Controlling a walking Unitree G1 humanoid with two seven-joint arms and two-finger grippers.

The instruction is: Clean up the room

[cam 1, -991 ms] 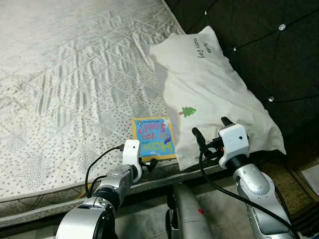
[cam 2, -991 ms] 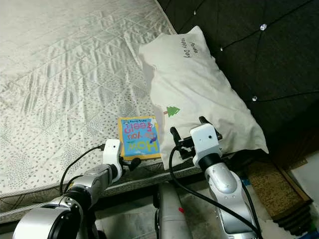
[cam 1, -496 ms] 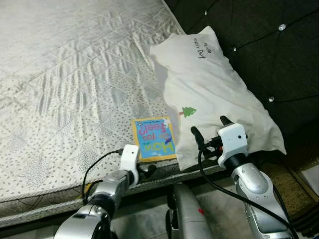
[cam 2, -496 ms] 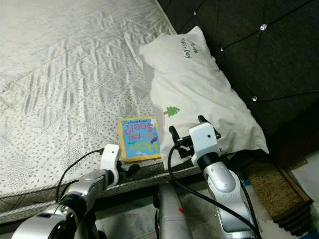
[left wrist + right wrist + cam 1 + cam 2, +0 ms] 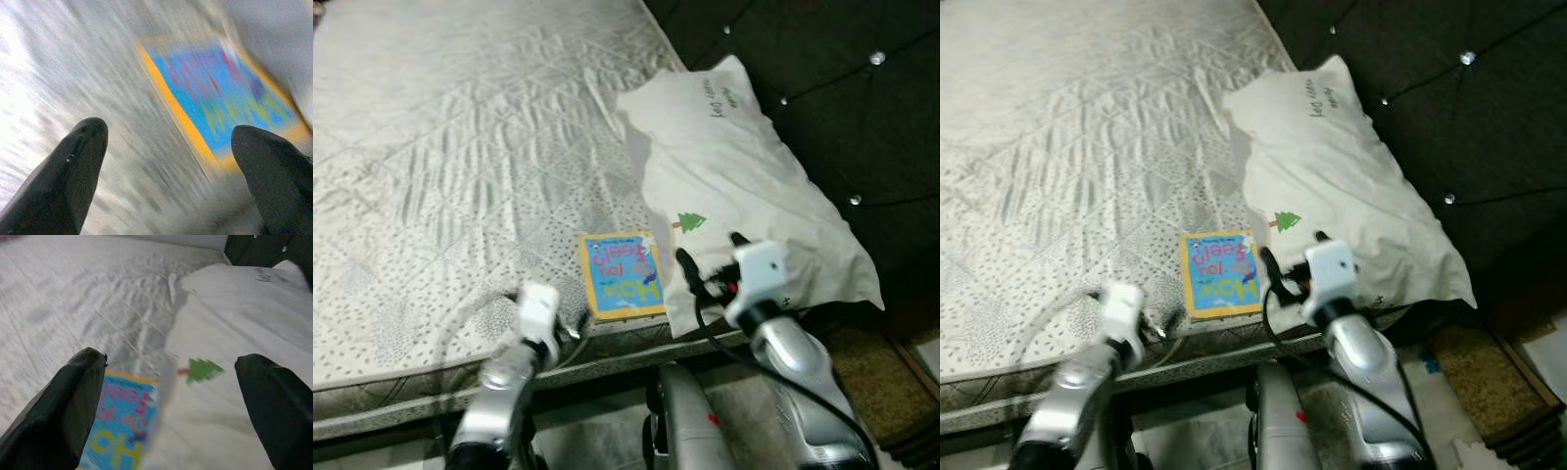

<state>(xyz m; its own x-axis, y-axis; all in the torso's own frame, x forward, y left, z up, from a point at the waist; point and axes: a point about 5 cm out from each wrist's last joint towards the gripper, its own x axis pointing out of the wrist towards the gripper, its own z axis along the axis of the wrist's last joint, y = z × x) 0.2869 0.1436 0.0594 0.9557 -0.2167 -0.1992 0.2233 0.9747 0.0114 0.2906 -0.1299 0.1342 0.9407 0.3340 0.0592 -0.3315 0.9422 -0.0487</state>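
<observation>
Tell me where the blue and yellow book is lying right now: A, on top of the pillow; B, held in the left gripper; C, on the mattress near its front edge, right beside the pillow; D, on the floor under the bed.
C: the book lies flat on the mattress near its front edge, against the pillow, with both grippers open and holding nothing.

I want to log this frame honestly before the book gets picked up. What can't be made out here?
- Book: its cover lettering is smeared by motion blur in the left wrist view.
- Book's edge nearest the pillow: in the right wrist view, the pillow's corner covers it.
- Left gripper: blurred in the left eye view.
- Pillow's handwritten text: too small to read.
</observation>
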